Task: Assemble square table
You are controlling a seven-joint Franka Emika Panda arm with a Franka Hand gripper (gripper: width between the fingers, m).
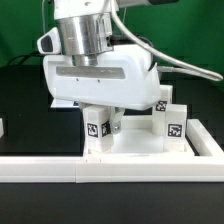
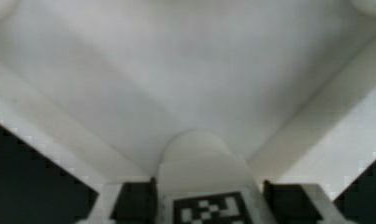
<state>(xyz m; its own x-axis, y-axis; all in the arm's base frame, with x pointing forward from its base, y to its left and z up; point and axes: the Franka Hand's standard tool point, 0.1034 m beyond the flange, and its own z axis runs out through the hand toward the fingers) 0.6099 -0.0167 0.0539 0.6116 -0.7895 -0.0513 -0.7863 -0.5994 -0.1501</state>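
Note:
The square table's white top (image 1: 140,150) lies low in the exterior view and fills most of the wrist view (image 2: 185,70). A small white tagged leg (image 1: 98,128) stands upright at the top's part toward the exterior view's left. My gripper (image 1: 100,113) hangs straight over it. In the wrist view the leg (image 2: 206,165) rises between the dark fingers (image 2: 135,200), which press against its two sides, so the gripper (image 2: 208,198) is shut on it. Two more tagged legs (image 1: 166,118) stand upright toward the exterior view's right.
A long white border rail (image 1: 110,172) runs across the front, right before the table top. A small white object (image 1: 3,127) shows at the exterior view's left edge. The table surface around is black, with a green backdrop behind.

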